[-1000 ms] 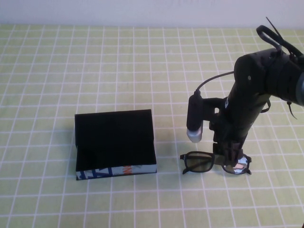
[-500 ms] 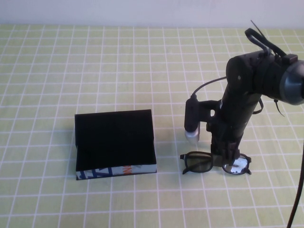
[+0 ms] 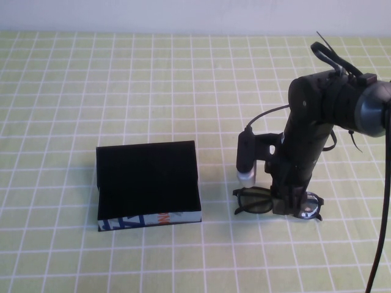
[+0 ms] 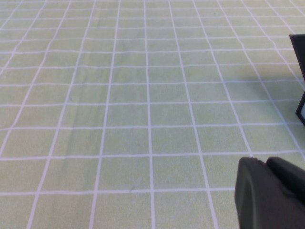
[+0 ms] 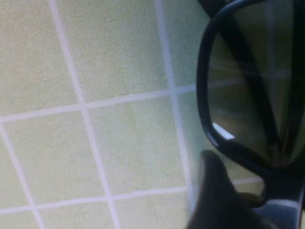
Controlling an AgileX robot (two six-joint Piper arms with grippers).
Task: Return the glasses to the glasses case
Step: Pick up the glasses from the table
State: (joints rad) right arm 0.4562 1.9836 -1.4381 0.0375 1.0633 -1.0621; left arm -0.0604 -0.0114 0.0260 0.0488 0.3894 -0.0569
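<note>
The step in hand looks like the pick-up: the right hand [image 3: 287,204] is down on the glasses [image 3: 276,203], at the bridge between the two lenses, near the right part of the surface's front edge. Whether its fingers have closed on the frame cannot be told, since the arm covers them from above and the wrist view shows only one dark finger [image 5: 217,200] just beside the rim. The glasses [image 5: 252,95] are black, thick-rimmed, with rectangular lenses that catch a pale glint, and they seem to lie on the green checked surface [image 3: 122,85]. The glasses case [image 3: 148,185], a black box with a blue and orange printed front edge, sits toward the front, left of the glasses and apart from them. The next move likely calls for a firm grip on the bridge, a lift and a carry leftward to the case. The left hand [image 4: 271,195] hangs low over bare surface; it is shut and empty.
</note>
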